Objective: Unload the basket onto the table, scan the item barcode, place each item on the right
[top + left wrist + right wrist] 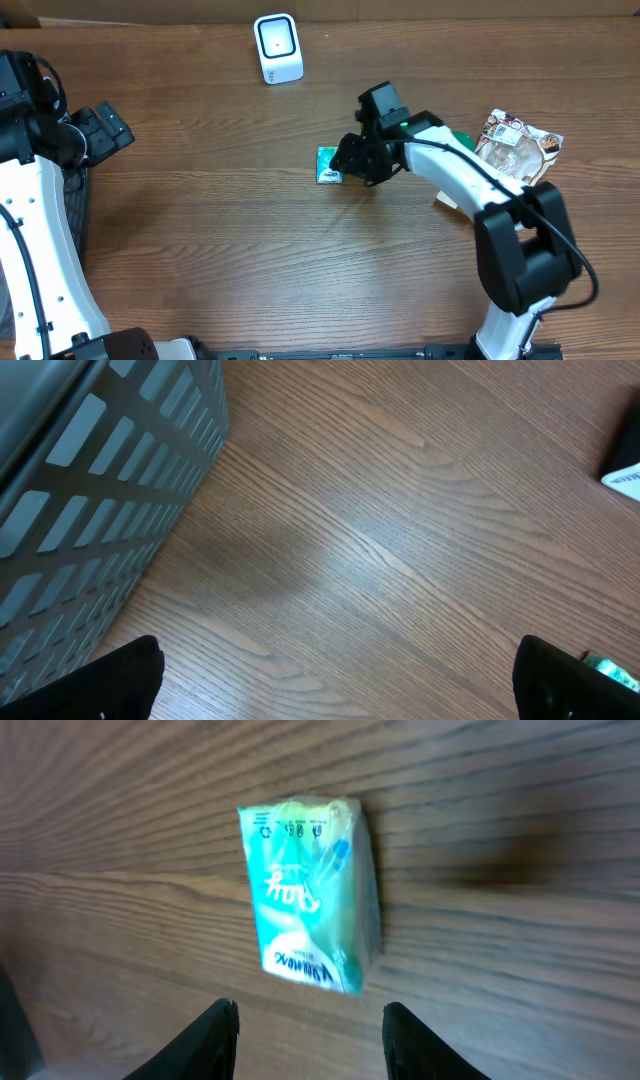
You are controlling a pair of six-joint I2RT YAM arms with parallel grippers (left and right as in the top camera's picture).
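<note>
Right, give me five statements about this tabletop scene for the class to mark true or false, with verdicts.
1. The green packet lies flat on the table, not between the fingers of the right gripper. True.
2. The white scanner touches the green packet. False: the two are apart, and the scanner stands nearer the table's far edge.
3. The left gripper is closed on the packet. False: its fingers are spread wide with only bare table between them.
4. A snack bag lies on the right side of the table. True.
5. A grey slatted basket sits close to the left gripper. True.
</note>
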